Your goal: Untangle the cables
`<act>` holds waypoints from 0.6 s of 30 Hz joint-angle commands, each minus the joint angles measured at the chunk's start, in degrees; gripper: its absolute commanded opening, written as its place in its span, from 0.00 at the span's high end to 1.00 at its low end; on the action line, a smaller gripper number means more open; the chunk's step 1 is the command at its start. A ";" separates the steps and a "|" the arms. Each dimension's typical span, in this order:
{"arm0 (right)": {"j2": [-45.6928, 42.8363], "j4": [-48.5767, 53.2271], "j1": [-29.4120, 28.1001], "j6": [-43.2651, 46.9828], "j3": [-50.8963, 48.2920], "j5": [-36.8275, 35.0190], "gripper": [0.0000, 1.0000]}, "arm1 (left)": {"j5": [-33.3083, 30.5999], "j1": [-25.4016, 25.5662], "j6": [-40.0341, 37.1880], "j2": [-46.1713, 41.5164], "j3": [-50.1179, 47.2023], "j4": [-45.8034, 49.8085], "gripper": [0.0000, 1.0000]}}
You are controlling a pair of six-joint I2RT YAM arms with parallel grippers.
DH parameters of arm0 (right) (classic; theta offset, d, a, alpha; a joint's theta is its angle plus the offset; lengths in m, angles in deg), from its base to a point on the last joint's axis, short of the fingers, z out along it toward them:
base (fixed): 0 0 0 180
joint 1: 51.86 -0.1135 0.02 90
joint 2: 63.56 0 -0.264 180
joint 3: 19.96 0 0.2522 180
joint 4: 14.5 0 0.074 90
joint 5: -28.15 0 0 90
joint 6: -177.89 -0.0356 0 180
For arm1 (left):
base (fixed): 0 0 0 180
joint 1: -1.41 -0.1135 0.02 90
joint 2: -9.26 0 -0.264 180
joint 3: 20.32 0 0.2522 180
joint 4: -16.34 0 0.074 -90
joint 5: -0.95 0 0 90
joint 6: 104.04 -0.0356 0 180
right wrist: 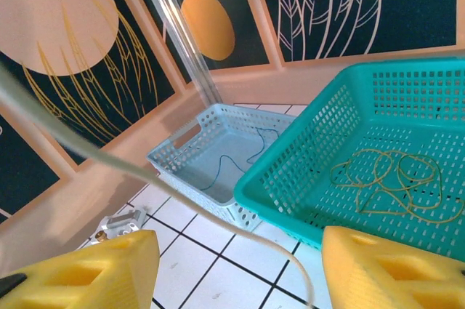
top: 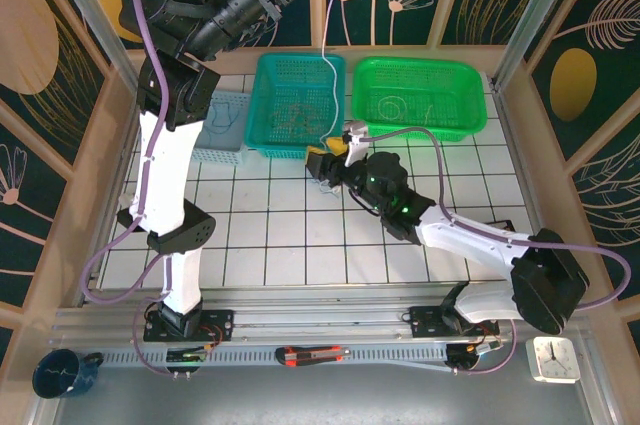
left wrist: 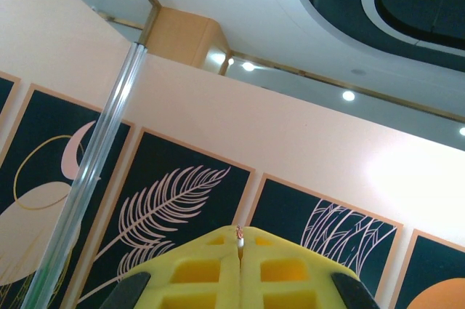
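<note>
Cables sit apart: a blue cable (top: 226, 117) in the pale basket (top: 215, 155), a brownish-yellow cable (right wrist: 385, 182) in the teal basket (right wrist: 290, 171). Light and limp, the whitish cable (top: 335, 95) hangs pinched in the left gripper (left wrist: 240, 243), running down between the wide-set fingers of the right gripper (right wrist: 236, 265). Take it low, near its slack end.

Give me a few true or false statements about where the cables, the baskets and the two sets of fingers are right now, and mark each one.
1. The right fingers stand open, with the white cable passing between them. True.
2. The brownish-yellow cable is held in the right fingers. False: it lies loose in the teal basket.
3. The left fingers are pressed together. True: a cable tip pokes out between them.
4. The left fingers are low over the table tiles. False: the top view shows them high up, above the baskets.
5. A thin dark cable lies in the light blue basket. True.
</note>
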 commanded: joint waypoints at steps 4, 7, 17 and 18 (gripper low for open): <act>2.79 -2.69 -0.44 0.96 2.86 -1.37 0.45 | 0.72 0.38 1.49 -1.51 1.23 -0.93 1.00; 4.72 -2.95 -0.42 2.11 2.71 -3.23 0.62 | 0.51 0.37 1.84 -1.34 1.29 -1.98 1.00; 9.84 -8.80 -0.21 -3.73 -7.14 -3.02 0.90 | -1.28 0.39 2.06 -1.82 1.26 -4.00 1.00; 10.34 -9.73 -0.24 -4.80 -8.28 -3.05 0.93 | -1.58 0.36 2.02 -1.84 1.28 -4.18 1.00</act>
